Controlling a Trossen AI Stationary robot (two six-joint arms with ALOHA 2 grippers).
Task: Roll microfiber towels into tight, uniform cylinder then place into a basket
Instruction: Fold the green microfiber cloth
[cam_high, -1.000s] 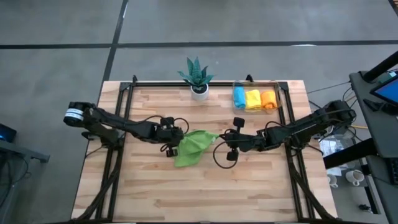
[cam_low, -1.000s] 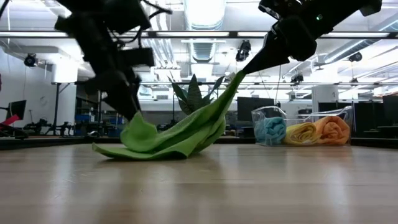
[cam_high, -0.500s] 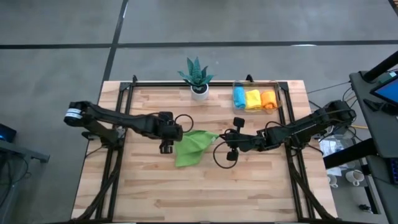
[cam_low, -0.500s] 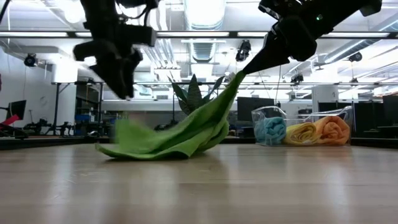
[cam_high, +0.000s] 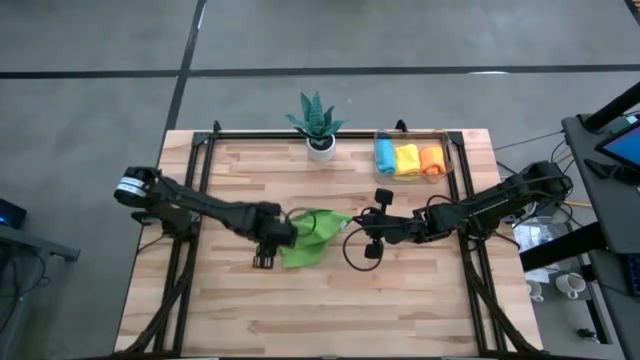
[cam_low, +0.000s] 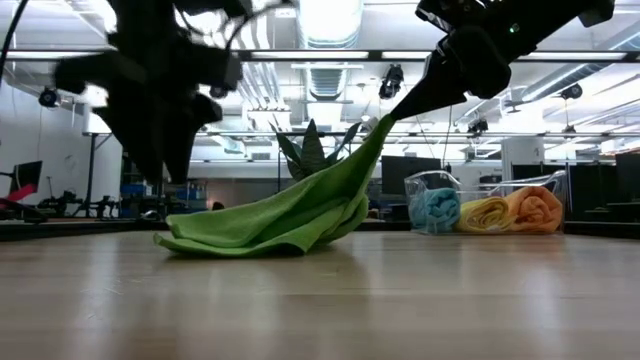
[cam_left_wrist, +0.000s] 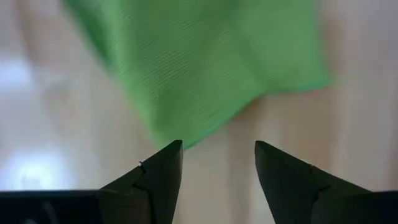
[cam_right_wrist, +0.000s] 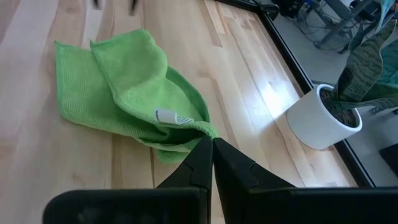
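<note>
A green microfiber towel (cam_high: 308, 238) lies crumpled on the table's middle, its left part resting on the wood (cam_low: 230, 235). My right gripper (cam_right_wrist: 211, 142) is shut on its right end, which is held up above the table (cam_low: 375, 135). My left gripper (cam_left_wrist: 217, 146) is open and points down over bare wood by the towel's near left edge (cam_high: 263, 258), touching nothing. The clear basket (cam_high: 445, 150) at the far right holds blue (cam_high: 384, 157), yellow (cam_high: 406, 158) and orange (cam_high: 430, 159) rolls. My right gripper pinches the green towel's right end (cam_right_wrist: 200, 132) between its two shut fingers, where the cloth is gathered into folds. The fingers come slanting down from the table's right. That end is lifted, and the cloth slopes down from it to the part lying on the table.
A spiky green plant in a white pot (cam_high: 319, 128) stands at the far edge, left of the basket. A black frame (cam_high: 205, 140) runs along the table's far and side edges. Bare wood spreads across the near half of the table (cam_high: 330, 310).
My left gripper has opened and let go of the towel's left part, risen, tipped to point more steeply down, and moved toward the table's near edge. The left part of the towel, held up before, has dropped flat onto the table. The right end stays raised.
</note>
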